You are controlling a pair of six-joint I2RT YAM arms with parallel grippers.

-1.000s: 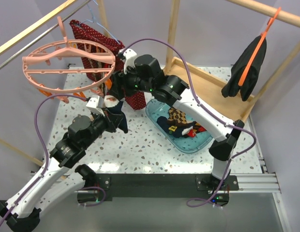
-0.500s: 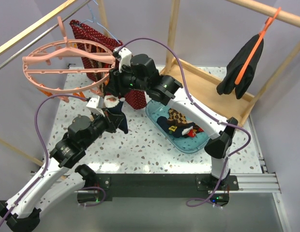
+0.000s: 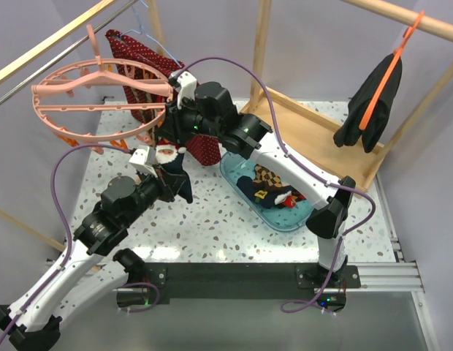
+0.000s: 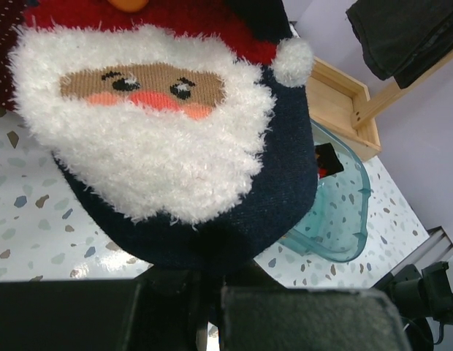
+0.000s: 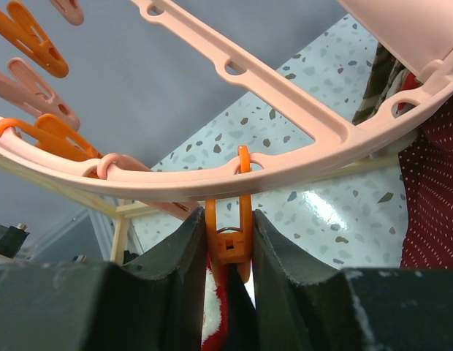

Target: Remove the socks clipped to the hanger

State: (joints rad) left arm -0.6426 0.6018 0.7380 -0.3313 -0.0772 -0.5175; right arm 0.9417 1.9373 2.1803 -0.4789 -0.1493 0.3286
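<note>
Seemingly, sock (image 4: pixel 161 153) within left gripper (image 4: pixel 204 287).

Right tool (image 5: pixel 228 219) now up at the hanger (image 5: pixel 343 150) rim, jaws narrower around an orange clip (image 5: pixel 228 248).

No writing, number or brand mark can be read in any of the three views. The navy sock (image 4: pixel 237 212) that fills the left wrist view carries only a knitted Santa face, with no letters on it. In the top view a dark sock (image 3: pixel 264 191) lying in the clear tub (image 3: pixel 288 221) shows a small yellow patch. It may be a woven motif rather than a label, and it is too small there to make out.
</note>
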